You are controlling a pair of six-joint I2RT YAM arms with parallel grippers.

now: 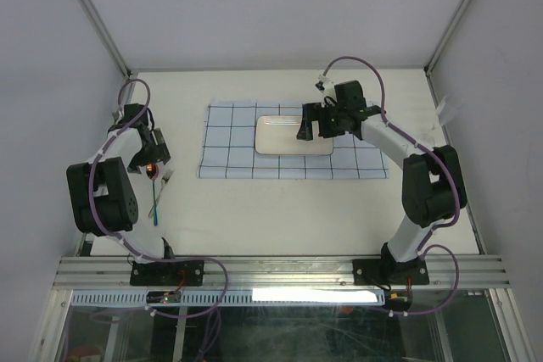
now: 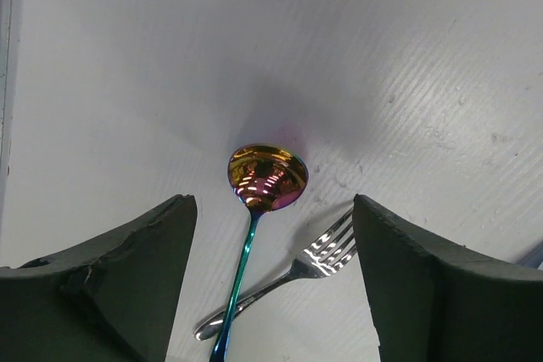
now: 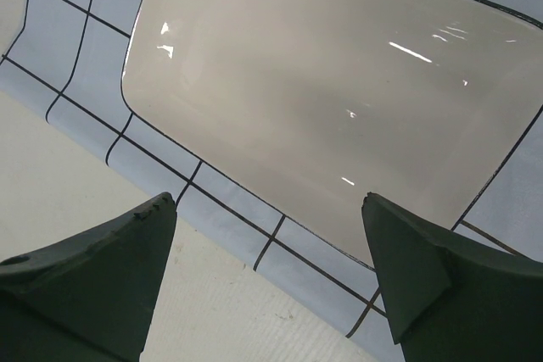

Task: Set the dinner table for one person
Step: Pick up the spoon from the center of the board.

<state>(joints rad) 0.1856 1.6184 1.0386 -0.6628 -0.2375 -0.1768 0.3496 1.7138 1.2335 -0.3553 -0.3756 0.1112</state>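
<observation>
Surface: large cream-white matte dinner table [image 1: 271, 218] spans the whole cell, under both arms. Pale-blue grid-lined cloth [image 1: 229, 158] sits at centre, with a white rectangular plate [image 1: 276, 136] on it. Right gripper [image 3: 267, 201] hovers over the plate's edge, jaws spread, empty. Left gripper [image 2: 270, 209], jaws spread with nothing held, straddles an iridescent metal spoon [image 2: 266, 177]. A silver fork [image 2: 327, 252] crosses the spoon's handle.

Judgement: spoon pick-up. Clamp at the neck just below the bowl, away from the crossing, so the fork isn't dragged.
</observation>
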